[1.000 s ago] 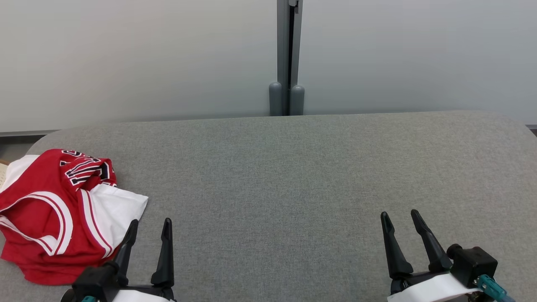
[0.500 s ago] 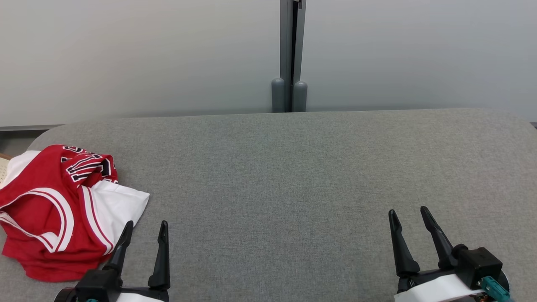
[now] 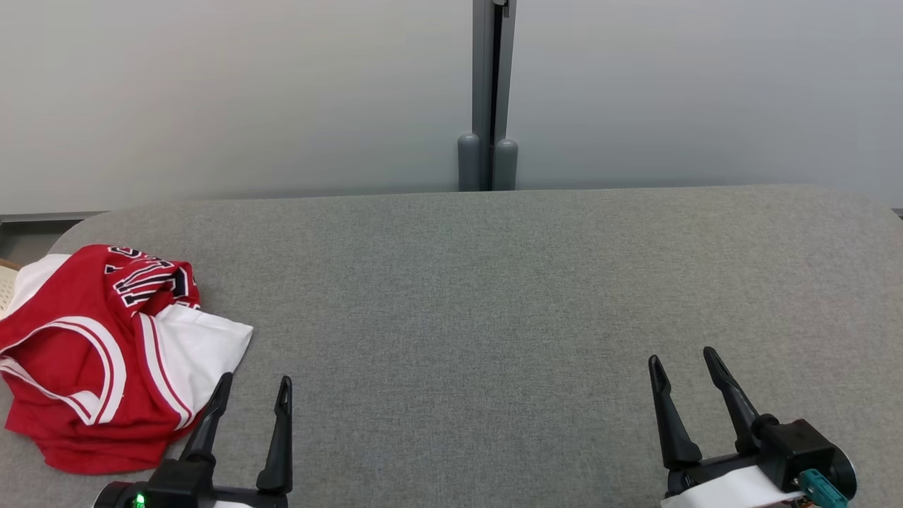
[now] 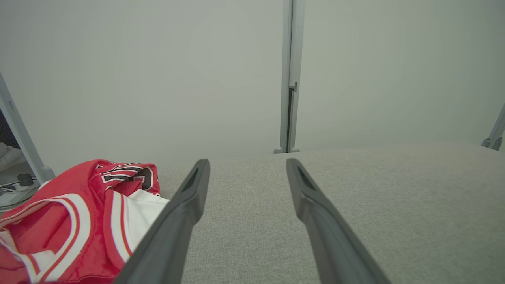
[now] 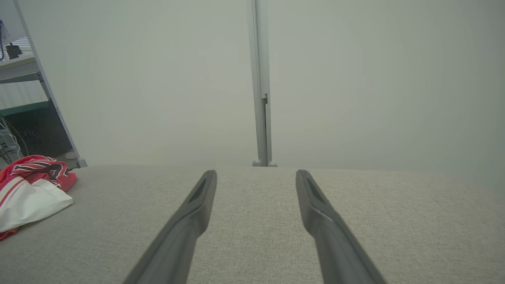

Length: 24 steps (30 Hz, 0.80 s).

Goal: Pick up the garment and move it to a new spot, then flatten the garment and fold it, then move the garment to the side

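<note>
The garment is a red and white jersey with black lettering, lying crumpled at the left end of the grey cloth-covered table. In the left wrist view the garment lies low and to the left of the fingers; in the right wrist view the garment is far off at the left edge. My left gripper stands open just right of the garment's white flap, holding nothing. My right gripper is open and empty over bare table at the lower right.
A pale wall panel with a grey vertical post runs along the table's far edge. The table's rounded left corner is just behind the garment. A metal frame leg and shelving stand beyond the left end.
The camera shifted slightly, moving the whole picture. Both grippers stay open and keep nearly the same places; the garment lies as before.
</note>
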Motion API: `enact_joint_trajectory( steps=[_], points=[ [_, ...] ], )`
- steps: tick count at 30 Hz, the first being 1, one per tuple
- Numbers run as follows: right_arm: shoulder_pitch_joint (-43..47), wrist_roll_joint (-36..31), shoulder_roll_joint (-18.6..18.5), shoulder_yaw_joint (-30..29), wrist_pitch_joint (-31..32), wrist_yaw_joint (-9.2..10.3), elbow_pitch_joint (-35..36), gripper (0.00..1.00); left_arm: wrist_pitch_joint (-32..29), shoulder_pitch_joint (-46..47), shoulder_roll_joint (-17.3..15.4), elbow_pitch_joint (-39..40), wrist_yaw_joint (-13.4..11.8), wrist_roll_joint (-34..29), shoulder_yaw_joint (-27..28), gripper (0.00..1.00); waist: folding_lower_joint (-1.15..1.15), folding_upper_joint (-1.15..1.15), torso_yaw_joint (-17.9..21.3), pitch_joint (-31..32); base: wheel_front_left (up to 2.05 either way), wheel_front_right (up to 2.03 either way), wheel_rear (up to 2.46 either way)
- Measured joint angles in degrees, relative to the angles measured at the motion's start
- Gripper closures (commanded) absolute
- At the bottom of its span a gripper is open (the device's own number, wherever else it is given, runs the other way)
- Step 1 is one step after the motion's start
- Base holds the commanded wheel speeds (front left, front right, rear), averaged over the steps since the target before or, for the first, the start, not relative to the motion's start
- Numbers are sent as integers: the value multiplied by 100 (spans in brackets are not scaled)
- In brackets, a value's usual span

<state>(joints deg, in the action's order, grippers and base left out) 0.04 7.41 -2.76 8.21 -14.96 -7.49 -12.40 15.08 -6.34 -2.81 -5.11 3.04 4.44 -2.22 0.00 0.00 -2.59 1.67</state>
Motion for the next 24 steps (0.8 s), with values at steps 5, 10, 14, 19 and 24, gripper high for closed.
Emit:
enact_joint_trajectory(
  steps=[5,10,14,19,24],
  points=[
    [-2,1,-1,38,0,0,0,0,1,-1,0,-9,0,0,2,0,0,0,11,10,0,0,0],
    [-1,-3,-1,56,0,0,-5,0,1,-1,1,-16,-1,13,-4,0,0,0,5,19,0,0,0],
    [-1,-5,-1,53,0,0,-12,0,1,-1,1,-23,-2,15,-15,0,0,0,1,18,0,0,0],
    [7,-31,-3,43,0,0,-5,0,1,3,1,-58,-2,14,-47,0,0,0,-58,15,0,0,0],
    [130,-49,-5,100,-1,0,-16,0,1,16,5,-105,-54,52,-25,0,0,0,-369,16,0,0,0]
  ],
)
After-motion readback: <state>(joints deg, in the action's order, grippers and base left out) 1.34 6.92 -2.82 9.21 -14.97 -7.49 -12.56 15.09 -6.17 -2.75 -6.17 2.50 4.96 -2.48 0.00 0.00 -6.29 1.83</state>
